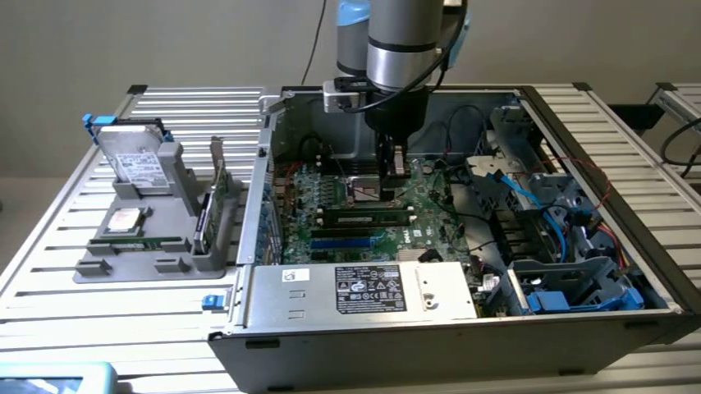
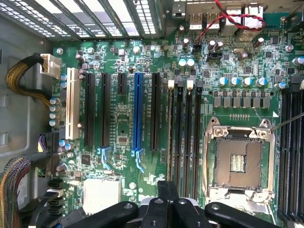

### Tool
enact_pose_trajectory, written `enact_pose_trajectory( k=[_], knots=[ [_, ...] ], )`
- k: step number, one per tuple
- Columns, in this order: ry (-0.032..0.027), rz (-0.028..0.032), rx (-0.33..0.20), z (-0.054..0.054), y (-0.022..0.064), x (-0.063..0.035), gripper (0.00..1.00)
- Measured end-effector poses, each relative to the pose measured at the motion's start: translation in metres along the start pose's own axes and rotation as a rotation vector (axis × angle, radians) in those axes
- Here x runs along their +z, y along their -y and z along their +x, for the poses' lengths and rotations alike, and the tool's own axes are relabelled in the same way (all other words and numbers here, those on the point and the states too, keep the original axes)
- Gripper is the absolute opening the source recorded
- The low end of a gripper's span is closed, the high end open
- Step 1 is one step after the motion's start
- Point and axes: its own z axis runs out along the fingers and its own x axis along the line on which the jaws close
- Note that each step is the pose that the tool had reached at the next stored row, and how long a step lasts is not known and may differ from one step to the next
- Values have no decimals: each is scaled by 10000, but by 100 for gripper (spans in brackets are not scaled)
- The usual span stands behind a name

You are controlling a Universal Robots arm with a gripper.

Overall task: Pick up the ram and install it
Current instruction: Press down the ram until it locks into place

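Well, in the exterior view the black gripper (image 1: 395, 171) hung inside the open grey metal computer case (image 1: 438, 353), its fingers closed together with nothing visibly between them. The slim, long green ram strip with dark chips (image 1: 367, 217) stood in a black slot on the green motherboard (image 1: 318, 201), lower than the fingertips and on their camera side, apart from them; whether it was fully seated I could not tell. In the wrist view the closed black fingers (image 2: 167, 190) pointed along the bank of long black memory slots (image 2: 190, 142), with the square silver processor socket (image 2: 237, 161) just to one side of them. By my judgement, a descent slightly off the ram's edge could land the fingers on that socket or a slot latch, and uneven pressure could leave one end unlatched.
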Motion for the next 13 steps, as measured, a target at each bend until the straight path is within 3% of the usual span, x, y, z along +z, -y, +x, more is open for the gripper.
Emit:
enact_pose_trajectory(
  k=[4,9,11,13],
  knots=[
    [8,-3,39,-2,70,16,11],
    [43,-42,345,1,70,62,11],
    [87,-61,493,-2,71,93,11],
    [173,-76,601,-5,77,119,11]
  ],
)
